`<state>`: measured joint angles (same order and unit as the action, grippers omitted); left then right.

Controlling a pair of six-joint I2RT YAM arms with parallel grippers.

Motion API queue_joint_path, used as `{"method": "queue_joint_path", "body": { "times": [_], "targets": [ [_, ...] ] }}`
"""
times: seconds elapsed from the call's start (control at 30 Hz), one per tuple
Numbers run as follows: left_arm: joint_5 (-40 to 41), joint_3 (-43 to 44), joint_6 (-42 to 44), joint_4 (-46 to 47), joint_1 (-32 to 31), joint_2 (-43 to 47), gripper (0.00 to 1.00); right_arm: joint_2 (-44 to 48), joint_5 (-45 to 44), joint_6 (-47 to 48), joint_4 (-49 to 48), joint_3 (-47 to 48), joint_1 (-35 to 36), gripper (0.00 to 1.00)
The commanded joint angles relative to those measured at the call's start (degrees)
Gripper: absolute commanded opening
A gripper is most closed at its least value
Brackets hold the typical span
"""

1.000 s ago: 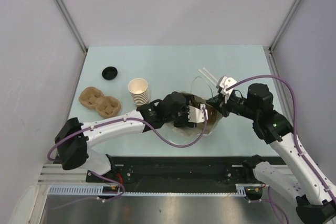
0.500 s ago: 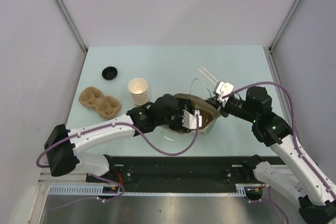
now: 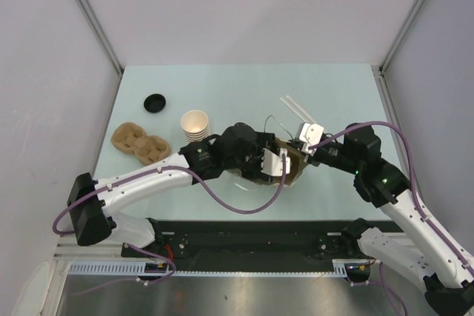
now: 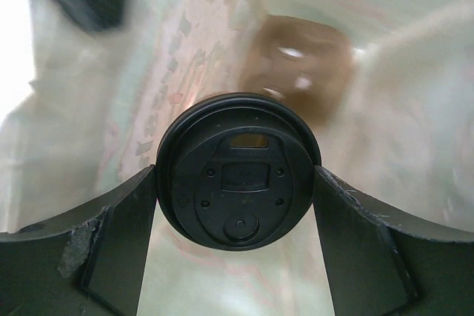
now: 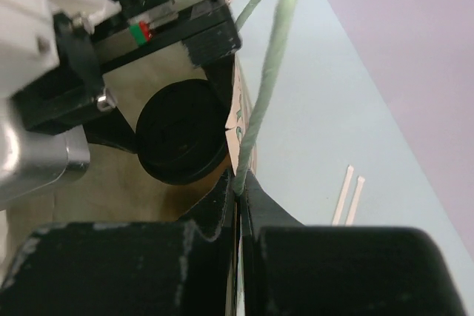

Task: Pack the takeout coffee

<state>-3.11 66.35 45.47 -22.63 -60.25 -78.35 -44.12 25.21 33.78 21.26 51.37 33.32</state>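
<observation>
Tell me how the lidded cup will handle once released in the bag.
The lidded cup, gripped at its smooth plastic lid by the left end effector, may slip. Round, it could roll if it tips. The bag, pinched by the right end effector, looks floppy, likely little support.

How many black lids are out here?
2. One black lid lies loose on the table, far left, beyond the pulp cup carrier. The other caps the takeout coffee held in the left pincer, inside the bag. More may be hidden.
</observation>
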Motion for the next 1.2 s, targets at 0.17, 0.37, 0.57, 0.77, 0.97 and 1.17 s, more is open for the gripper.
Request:
{"method": "queue_joint_path", "body": {
  "times": [0.17, 0.37, 0.57, 0.77, 0.97, 1.17],
  "targets": [
    [-4.9, 4.6, -2.7, -4.6, 0.8, 0.3, 0.0, -0.1, -3.9, 5.0, -4.3, 0.3, 1.5, 0.0],
    [-5.2, 2.1, 1.8, -6.6, 1.1, 2.6, 0.0, 0.6, -2.3, 6.8, -3.3, 0.3, 1.6, 0.0],
    [-3.9, 1.6, 6.3, -9.4, 1.1, 1.9, 0.0, 1.1, -0.2, 7.3, -3.0, 0.3, 1.6, 0.0],
    [-0.2, 0.4, 8.0, -7.4, 1.1, -0.1, 0.0, 1.1, 2.2, 10.7, -1.2, 0.3, 2.0, 0.0],
    [3.0, -3.3, 12.5, -3.5, 1.0, -1.1, 0.0, 0.7, 2.1, 10.8, -0.5, 0.3, 2.9, 0.0],
    [3.0, -2.3, 13.0, -3.8, 1.2, -3.4, 0.0, 0.0, 2.6, 9.4, 0.5, 0.3, 3.3, 0.0]
  ]
}}
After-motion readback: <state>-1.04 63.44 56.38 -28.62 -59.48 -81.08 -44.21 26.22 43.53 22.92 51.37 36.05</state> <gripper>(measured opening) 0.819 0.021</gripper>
